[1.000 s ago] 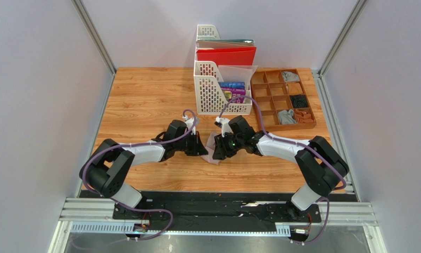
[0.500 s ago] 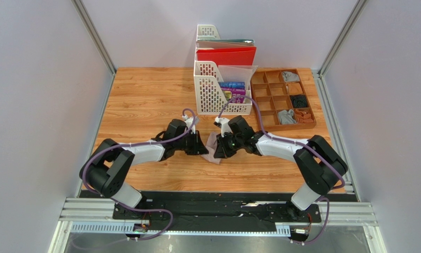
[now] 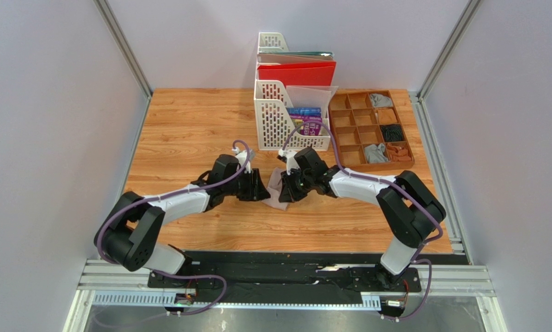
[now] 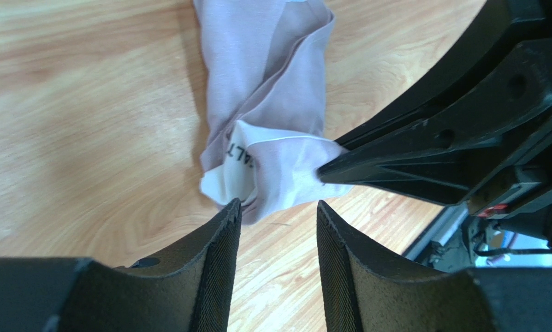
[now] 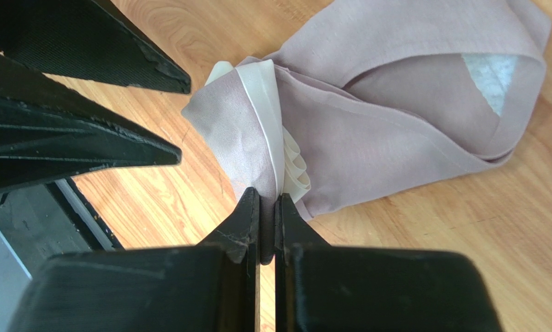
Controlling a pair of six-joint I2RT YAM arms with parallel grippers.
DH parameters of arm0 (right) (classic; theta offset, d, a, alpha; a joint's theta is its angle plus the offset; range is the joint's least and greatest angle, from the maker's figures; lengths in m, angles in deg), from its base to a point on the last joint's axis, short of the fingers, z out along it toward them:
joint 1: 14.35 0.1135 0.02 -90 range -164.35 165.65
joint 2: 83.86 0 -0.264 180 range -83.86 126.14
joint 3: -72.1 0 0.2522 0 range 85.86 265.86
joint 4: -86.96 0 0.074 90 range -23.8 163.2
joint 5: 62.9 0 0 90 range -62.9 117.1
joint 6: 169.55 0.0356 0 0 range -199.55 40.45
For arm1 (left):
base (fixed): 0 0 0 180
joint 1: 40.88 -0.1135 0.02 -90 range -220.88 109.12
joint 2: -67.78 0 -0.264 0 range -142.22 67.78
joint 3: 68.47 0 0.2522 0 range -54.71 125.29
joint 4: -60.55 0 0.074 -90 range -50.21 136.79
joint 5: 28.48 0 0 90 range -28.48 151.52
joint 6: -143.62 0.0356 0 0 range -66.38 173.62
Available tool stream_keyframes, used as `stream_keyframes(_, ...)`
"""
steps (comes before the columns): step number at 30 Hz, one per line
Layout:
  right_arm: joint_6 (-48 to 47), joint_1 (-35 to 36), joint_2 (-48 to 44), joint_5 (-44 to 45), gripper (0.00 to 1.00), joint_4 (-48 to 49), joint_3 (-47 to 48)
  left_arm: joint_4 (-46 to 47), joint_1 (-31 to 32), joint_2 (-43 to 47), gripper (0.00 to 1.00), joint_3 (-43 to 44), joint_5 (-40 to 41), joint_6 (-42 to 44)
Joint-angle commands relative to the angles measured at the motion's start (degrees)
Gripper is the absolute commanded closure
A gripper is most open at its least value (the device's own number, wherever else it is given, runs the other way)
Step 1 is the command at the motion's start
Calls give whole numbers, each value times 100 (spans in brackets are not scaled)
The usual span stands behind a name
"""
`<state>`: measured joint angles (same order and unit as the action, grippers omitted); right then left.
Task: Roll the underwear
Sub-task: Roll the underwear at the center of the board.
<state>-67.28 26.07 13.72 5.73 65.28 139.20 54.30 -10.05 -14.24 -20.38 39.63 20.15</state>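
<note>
The pale pinkish-beige underwear (image 3: 277, 188) lies partly rolled on the wooden table between my two grippers. Its rolled end with the cream band (image 5: 265, 111) points at the right gripper (image 5: 268, 197), which is shut on that cloth. In the left wrist view the underwear (image 4: 271, 90) lies just beyond the left gripper (image 4: 277, 204), whose jaws stand open with only bare table between them. The right gripper's black fingers (image 4: 396, 155) pinch the cloth's near corner. Seen from above, the left gripper (image 3: 263, 191) and right gripper (image 3: 286, 193) face each other across the cloth.
White file racks (image 3: 285, 121) with a red folder (image 3: 296, 72) stand behind the grippers. To their right, a wooden compartment tray (image 3: 370, 97) holds several rolled cloths. Bare table lies to the left (image 3: 181, 131) and in front (image 3: 292, 232).
The left gripper has opened and let go of the underwear. The right gripper has shut on its rolled end. Both grippers moved slightly toward the back of the table.
</note>
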Motion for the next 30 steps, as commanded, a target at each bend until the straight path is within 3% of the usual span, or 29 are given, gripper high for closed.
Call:
stream_keyframes(1,-102,-166,121,1,100,-43,326,-232,-94,160,50,171,238,402)
stream_keyframes(30,-296,-1001,1070,-1028,100,-711,1556,576,-420,-1404,46,1357,-167,1308)
